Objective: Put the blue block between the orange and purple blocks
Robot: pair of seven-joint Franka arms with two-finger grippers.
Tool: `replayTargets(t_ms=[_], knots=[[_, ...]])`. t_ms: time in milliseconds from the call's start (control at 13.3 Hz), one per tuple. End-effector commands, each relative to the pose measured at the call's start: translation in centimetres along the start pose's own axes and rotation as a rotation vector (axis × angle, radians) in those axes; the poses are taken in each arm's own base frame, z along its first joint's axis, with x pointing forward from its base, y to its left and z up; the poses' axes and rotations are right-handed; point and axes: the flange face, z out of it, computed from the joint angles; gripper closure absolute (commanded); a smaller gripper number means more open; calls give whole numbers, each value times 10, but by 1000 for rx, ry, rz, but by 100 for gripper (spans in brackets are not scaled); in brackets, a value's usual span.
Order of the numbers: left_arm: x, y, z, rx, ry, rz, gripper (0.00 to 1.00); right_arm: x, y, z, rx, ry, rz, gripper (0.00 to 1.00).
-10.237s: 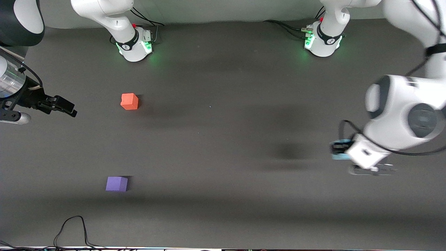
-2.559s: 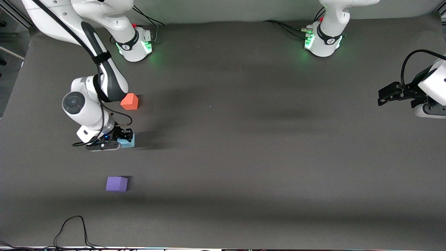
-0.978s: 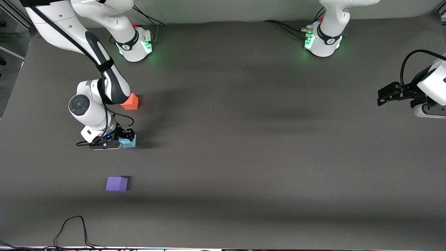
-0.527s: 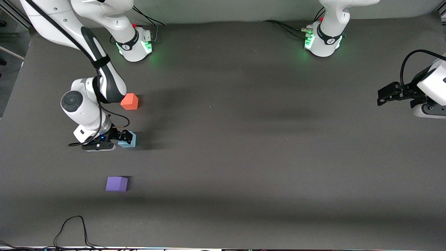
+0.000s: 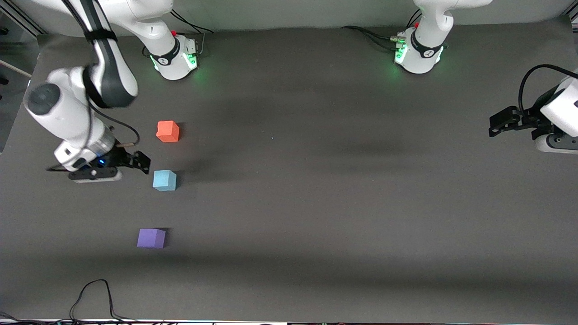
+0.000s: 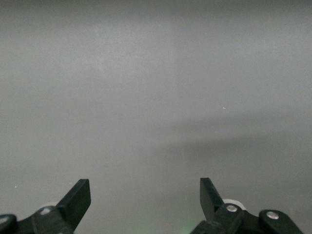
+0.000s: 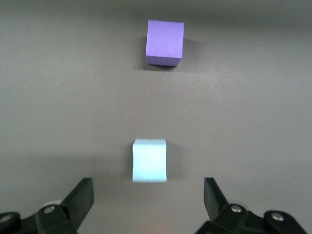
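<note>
Matte grey tabletop (image 5: 316,203), blue block (image 5: 164,180) between orange block (image 5: 168,131) and purple block (image 5: 151,238), both claws (image 5: 140,161) (image 5: 496,126) wide, empty.

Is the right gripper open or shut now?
Open. The right gripper holds nothing; its fingers stand wide apart, and the blue block sits free on the table.

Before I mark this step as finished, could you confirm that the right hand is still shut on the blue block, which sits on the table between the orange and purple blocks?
Not quite: the right hand is open and clear of the blue block, as the front view shows. The block does sit on the table between the orange block and the purple block.
</note>
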Motion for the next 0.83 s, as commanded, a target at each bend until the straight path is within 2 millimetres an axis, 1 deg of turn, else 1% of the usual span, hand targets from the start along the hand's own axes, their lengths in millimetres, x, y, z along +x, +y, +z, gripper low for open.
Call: replayTargets(t_ms=[0, 75, 151, 226, 301, 376, 452, 677, 753], knots=[[-1, 2, -3, 13, 10, 14, 0, -9, 1, -86, 76, -49, 9, 0], [-1, 2, -3, 12, 10, 14, 0, -14, 1, -115, 109, -61, 18, 0], [-1, 2, -3, 12, 10, 14, 0, -18, 2, -136, 111, -66, 14, 0], [-1, 2, -3, 12, 10, 14, 0, -23, 4, -155, 114, -70, 13, 0], [0, 2, -2, 12, 9, 14, 0, -27, 5, -169, 116, -73, 12, 0], [0, 2, -2, 12, 9, 14, 0, -29, 14, -181, 120, -63, 23, 0], [-1, 2, -3, 12, 10, 14, 0, -29, 17, -187, 121, -52, 29, 0], [0, 2, -2, 12, 9, 14, 0, -28, 16, -205, 117, -25, 25, 0], [0, 2, -2, 12, 9, 14, 0, -29, 17, -211, 117, -50, 24, 0]])
